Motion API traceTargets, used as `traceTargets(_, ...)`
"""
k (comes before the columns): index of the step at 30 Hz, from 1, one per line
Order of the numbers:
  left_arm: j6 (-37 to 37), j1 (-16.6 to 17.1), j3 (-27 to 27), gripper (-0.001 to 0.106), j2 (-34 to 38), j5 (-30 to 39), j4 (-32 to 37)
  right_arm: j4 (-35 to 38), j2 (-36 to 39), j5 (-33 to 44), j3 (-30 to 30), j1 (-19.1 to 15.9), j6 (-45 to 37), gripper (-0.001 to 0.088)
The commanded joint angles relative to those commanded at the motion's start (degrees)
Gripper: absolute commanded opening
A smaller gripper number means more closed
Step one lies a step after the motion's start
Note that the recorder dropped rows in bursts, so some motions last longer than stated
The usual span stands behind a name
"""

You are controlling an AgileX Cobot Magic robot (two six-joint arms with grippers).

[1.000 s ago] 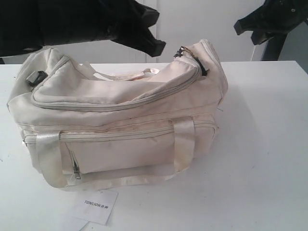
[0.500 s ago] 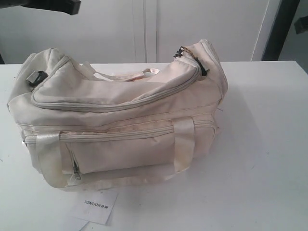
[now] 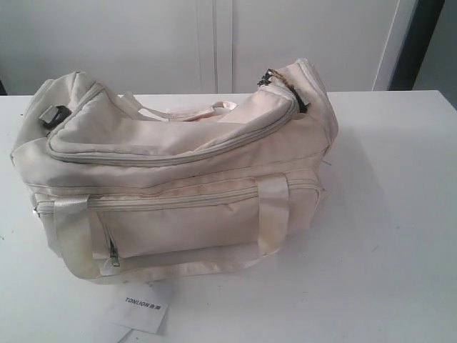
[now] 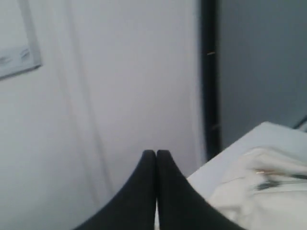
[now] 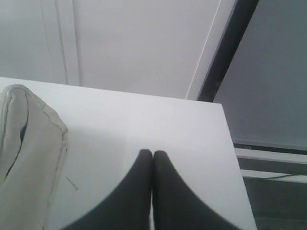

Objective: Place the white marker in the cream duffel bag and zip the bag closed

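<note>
The cream duffel bag [image 3: 171, 179] lies on the white table [image 3: 385, 236], its curved top zipper run shut up to the right end, where a small dark gap shows. The white marker is out of view. Neither gripper appears in the exterior view. My left gripper [image 4: 156, 153] is shut with nothing in it, raised off the table beside a corner of the bag [image 4: 259, 191]. My right gripper [image 5: 152, 153] is also shut and empty, above bare table next to the bag's end [image 5: 29, 153].
A white paper tag [image 3: 143, 306] printed TONLION lies on the table in front of the bag. White wall panels and a dark vertical post [image 3: 414, 43] stand behind the table. The table's far edge [image 5: 225, 124] shows in the right wrist view.
My right arm has lifted up and out of the exterior view over the last second. The bag and the tag have not moved.
</note>
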Motion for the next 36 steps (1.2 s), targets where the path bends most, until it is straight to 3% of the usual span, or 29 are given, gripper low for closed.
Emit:
traceTargets(3,-6.58,0.00,0.00,0.000,-1.56,8.68,16.35,0.00,-2.15,-1.34,2.25,0.86,0.00,0.0000)
traceTargets(8,-34.36,0.00,0.00,0.000,-3.39,6.09,45.71,0.00,-5.09,-2.16,5.50,1.52,0.17,0.0000)
traceTargets(12,-54.36,0.00,0.09,0.000,-4.98,-0.78,56.97,0.00,-5.89,-0.59,8.21,1.52,0.78,0.0000)
traceTargets(16,-65.34,0.00,0.09,0.000,-7.85,-3.92,65.59,0.00,-7.31,-2.63,12.03,1.52,0.78,0.0000)
traceTargets(21,-74.34,0.00,2.25,0.000,-13.26,-9.94,70.54,0.00,-13.07,-9.15,18.13,1.52,0.78,0.0000)
traceTargets(28,-78.58,0.00,13.78,0.000,-21.49,-23.65,70.54,0.00,-20.78,-11.80,22.31,1.64,0.78,0.0000)
traceTargets(36,-79.85,0.00,26.10,0.000,-32.01,-30.76,70.46,-0.12,-27.27,-16.67,27.10,1.67,0.67,0.0000)
